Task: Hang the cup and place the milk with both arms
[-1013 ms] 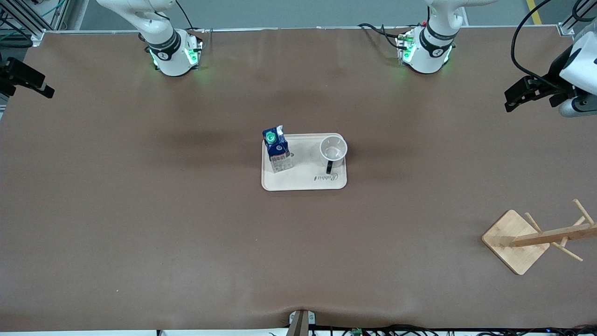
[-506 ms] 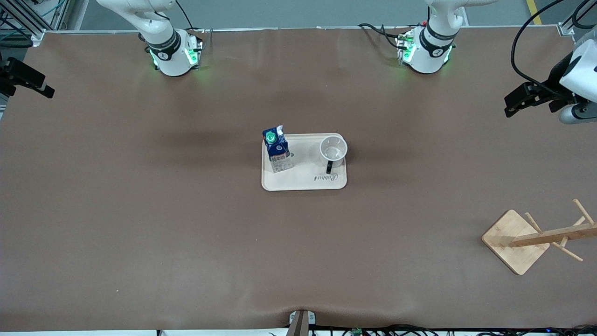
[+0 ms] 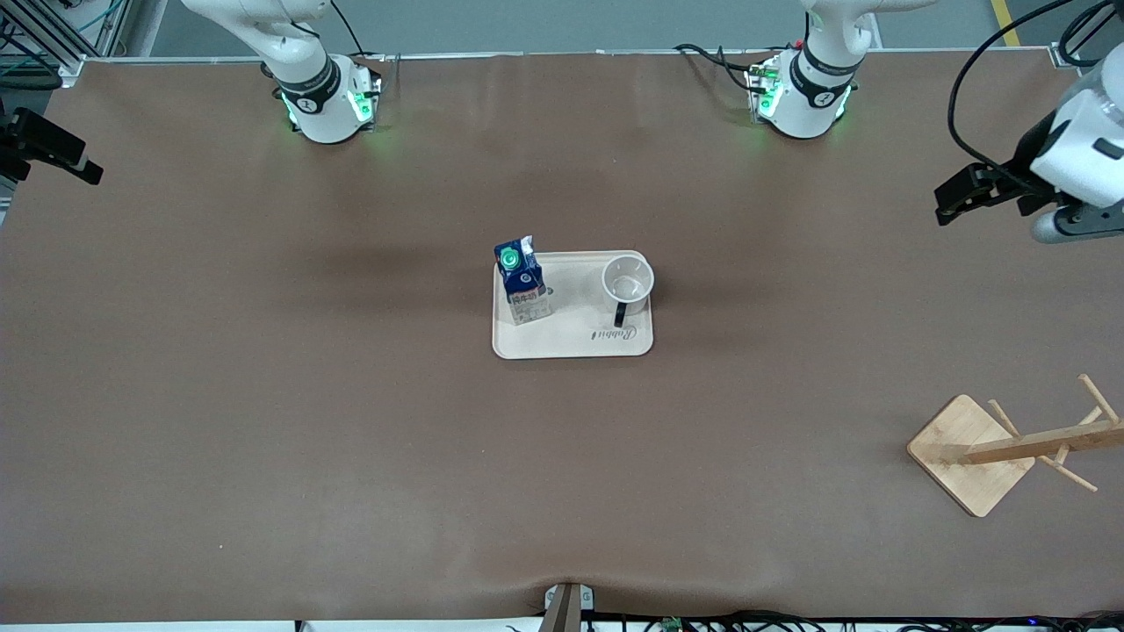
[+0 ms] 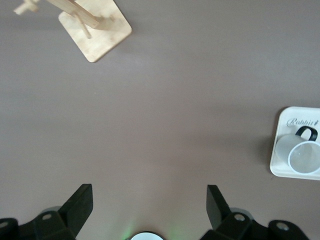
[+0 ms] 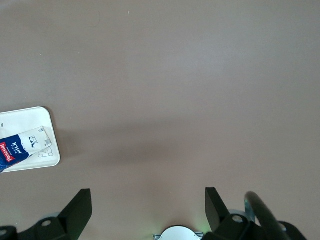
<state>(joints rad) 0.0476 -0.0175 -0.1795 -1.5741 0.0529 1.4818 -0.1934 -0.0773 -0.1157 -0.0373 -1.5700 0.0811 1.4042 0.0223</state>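
Observation:
The white cup (image 3: 627, 281) with a black handle stands upright on a cream tray (image 3: 571, 342) at the table's middle. It also shows in the left wrist view (image 4: 304, 159). The dark-blue milk carton (image 3: 522, 285) with a green cap stands on the same tray, toward the right arm's end, and shows in the right wrist view (image 5: 20, 147). My left gripper (image 3: 942, 204) hangs open and empty over the tabletop toward the left arm's end, its jaws wide apart (image 4: 148, 200). My right gripper (image 3: 88, 167) is open and empty at the other end (image 5: 147, 202).
A wooden cup rack (image 3: 970, 452) with pegs stands near the front camera at the left arm's end; it also shows in the left wrist view (image 4: 95, 30). The tray shows in both wrist views (image 4: 282, 117) (image 5: 25, 117). Brown tabletop surrounds the tray.
My left gripper has shifted slightly toward the middle of the table. The right arm, cup and milk have not moved.

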